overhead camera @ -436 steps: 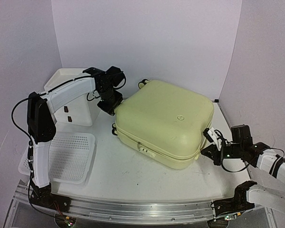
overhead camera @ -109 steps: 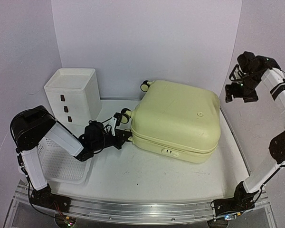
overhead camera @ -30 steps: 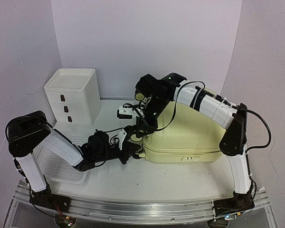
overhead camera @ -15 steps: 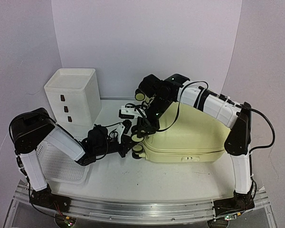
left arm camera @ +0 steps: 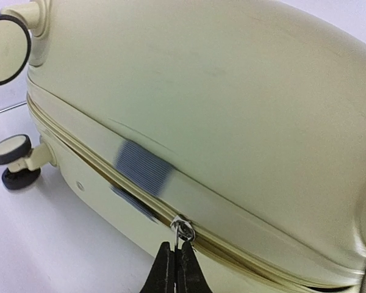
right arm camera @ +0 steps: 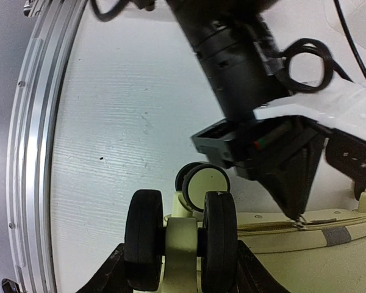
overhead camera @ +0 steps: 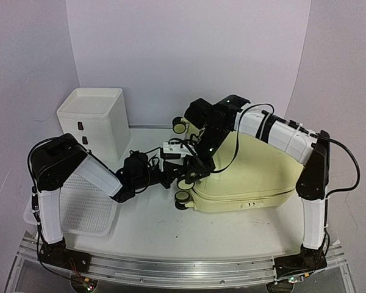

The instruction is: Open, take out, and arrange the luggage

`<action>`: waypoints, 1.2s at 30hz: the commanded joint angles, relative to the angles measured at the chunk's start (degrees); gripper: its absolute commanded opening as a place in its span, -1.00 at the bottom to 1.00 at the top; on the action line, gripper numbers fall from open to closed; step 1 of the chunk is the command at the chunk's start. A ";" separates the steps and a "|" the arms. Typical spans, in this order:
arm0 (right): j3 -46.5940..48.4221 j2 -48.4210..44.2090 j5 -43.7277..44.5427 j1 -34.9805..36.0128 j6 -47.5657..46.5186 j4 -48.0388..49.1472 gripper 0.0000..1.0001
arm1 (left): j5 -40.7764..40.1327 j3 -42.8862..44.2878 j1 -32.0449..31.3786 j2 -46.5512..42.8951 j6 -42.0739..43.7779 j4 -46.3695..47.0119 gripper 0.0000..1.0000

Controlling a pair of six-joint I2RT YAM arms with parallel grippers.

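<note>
The pale yellow luggage [overhead camera: 250, 174] lies on the table with its wheel end tilted up towards the left. My right gripper [overhead camera: 191, 170] reaches down over it. Its black fingers [right arm camera: 113, 268] are closed against both outer sides of a black-and-yellow double wheel [right arm camera: 182, 235]. My left gripper [overhead camera: 169, 177] comes in low from the left and is shut on the silver zipper pull [left arm camera: 183, 231] on the luggage's side seam. A second wheel [overhead camera: 182, 198] hangs just below, and a third wheel [overhead camera: 179, 126] shows at the back.
A white drawer box [overhead camera: 94, 122] stands at the back left. A white perforated basket [overhead camera: 88, 204] lies at the front left under my left arm. A metal rail [overhead camera: 171, 268] runs along the near table edge.
My left gripper has moved up and to the right along the seam with the zipper pull. The right gripper and the wheel end of the luggage have shifted slightly right.
</note>
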 commanded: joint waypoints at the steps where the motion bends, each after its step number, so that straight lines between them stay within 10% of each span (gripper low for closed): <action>1: -7.98 -7.42 -9.52 -1.46 3.18 -19.36 -0.95 | -10.66 5.28 4.58 2.10 -2.70 -0.74 -1.00; 16: -25.32 -22.94 -10.29 -1.45 -1.23 -23.14 -0.98 | -1.24 14.16 8.76 6.34 -8.67 -5.79 -1.00; 36: -42.38 -37.33 0.86 -1.95 -10.61 -25.95 -1.00 | 40.84 40.85 19.39 23.12 -14.41 -17.04 -1.00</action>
